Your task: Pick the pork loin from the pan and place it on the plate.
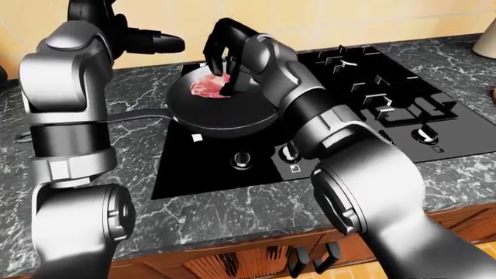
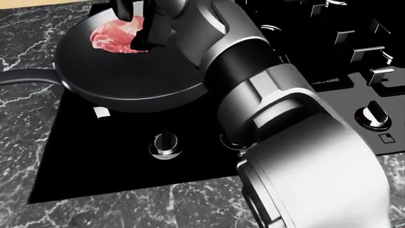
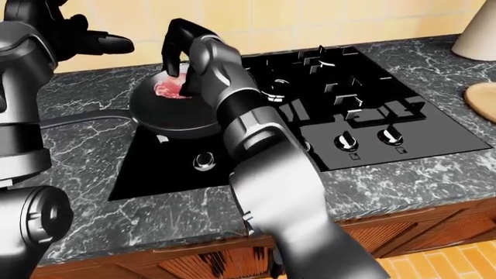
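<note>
Grasp step, judged from the left-eye view: right hand (image 1: 223, 58) down inside the pan (image 1: 225, 110), dark fingers (image 1: 213, 55) bracketing the pork loin (image 1: 205, 87) from two sides, apparently touching it, though not clear whether truly clamped. Meat sitting on the pan floor toward the rim nearest the tiled wall, pan resting on the left burner area of the black cooktop (image 1: 372, 110), its long handle (image 1: 135, 116) reaching toward the left edge of the marble counter (image 1: 457, 168). Left hand (image 1: 151, 42) raised well clear near the wall, fingers stretched out straight and empty. Control knobs (image 1: 242, 160) along the cooktop's near edge. Head view next: looking steeply down, forearm filling the right half, pink loin (image 2: 114, 35) at the top rim of the pan (image 2: 127, 85), one finger (image 2: 123, 9) at its upper side and another dark digit against its right side; back of the hand cut off by the frame, so closure impossible to confirm. Right-eye view last: same hand (image 3: 174, 55) curled over the meat (image 3: 169, 88), with a pale wooden disc (image 3: 482, 99) at the right edge of the counter, well apart from the pan, possibly the plate or a board, too cropped to say. Next move, as a judgement: firm squeeze on the loin, straight lift clear of the pan rim, then a long carry rightward over the burners, keeping grip pressure steady since the soft, rounded cut could slip.
</note>
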Motion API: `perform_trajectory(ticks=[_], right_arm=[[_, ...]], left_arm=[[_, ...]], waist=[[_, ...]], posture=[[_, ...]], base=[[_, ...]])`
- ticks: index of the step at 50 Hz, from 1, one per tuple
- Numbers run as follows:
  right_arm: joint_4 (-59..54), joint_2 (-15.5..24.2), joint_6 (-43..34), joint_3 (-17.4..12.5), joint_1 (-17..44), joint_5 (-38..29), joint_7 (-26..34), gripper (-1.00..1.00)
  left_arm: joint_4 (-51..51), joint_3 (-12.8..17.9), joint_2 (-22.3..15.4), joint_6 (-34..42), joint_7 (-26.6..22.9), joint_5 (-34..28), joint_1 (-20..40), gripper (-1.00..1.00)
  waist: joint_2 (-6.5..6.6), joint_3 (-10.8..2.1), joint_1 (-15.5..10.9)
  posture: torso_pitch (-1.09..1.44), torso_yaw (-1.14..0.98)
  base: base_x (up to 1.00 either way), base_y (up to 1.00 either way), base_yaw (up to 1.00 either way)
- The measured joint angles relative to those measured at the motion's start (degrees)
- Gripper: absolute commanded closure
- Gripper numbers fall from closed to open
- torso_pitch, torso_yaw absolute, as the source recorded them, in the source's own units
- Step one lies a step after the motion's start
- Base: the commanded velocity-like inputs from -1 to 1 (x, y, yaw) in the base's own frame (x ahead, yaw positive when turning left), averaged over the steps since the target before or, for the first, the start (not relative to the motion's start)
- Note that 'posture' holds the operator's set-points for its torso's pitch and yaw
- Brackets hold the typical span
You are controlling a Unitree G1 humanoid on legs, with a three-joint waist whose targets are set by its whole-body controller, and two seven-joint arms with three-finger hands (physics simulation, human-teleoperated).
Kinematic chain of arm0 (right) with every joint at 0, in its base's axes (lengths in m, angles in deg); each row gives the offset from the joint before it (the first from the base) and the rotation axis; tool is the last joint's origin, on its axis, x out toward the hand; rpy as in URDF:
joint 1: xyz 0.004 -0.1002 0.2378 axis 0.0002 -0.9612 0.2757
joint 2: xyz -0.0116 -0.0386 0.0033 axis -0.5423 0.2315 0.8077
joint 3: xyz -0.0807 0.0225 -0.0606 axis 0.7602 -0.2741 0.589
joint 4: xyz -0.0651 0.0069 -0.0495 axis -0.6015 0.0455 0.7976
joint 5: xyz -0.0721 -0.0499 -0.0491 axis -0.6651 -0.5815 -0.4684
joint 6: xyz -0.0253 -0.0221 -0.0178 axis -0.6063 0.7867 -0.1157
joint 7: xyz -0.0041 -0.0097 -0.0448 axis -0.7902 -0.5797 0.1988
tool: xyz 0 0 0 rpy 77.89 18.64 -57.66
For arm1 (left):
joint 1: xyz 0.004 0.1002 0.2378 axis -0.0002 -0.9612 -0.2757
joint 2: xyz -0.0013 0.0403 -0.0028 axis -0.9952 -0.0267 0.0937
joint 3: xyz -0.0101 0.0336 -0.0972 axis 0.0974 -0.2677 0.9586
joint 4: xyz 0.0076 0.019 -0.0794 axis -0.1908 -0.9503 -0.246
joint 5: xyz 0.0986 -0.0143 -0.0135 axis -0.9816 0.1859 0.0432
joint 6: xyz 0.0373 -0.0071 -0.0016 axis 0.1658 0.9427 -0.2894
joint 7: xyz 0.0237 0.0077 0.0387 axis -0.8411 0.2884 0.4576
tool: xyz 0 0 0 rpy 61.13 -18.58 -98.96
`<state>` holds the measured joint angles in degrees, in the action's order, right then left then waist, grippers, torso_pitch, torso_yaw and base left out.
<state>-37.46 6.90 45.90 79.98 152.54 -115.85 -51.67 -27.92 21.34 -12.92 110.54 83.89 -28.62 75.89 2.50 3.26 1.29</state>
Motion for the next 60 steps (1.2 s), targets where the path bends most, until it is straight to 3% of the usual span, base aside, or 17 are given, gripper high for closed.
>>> perform_trajectory(ticks=[24, 40, 60], right_arm=[[1.0, 9.6, -2.0, -2.7, 1.9, 5.6, -0.1, 1.0], [4.4, 15.9, -7.0, -7.0, 3.9, 16.6, 0.6, 1.0], [8.5, 23.7, -7.1, -6.9, 2.1, 24.8, 2.0, 1.0]], left_arm=[[0.8, 0.0, -0.1, 0.7, -0.2, -0.2, 0.8, -1.0], [1.4, 0.2, -0.4, 1.6, 0.0, 0.0, 1.3, -1.0], [1.7, 0.2, -0.8, 2.6, 0.2, 0.1, 2.4, -1.0]], waist=[[-0.38, 0.57, -0.1], [-1.31, 0.27, -0.4], [-1.67, 0.49, -0.6]], posture=[[0.0, 0.0], [0.0, 0.0], [0.0, 0.0]], base=[[0.0, 0.0, 0.0], [0.0, 0.0, 0.0], [0.0, 0.0, 0.0]])
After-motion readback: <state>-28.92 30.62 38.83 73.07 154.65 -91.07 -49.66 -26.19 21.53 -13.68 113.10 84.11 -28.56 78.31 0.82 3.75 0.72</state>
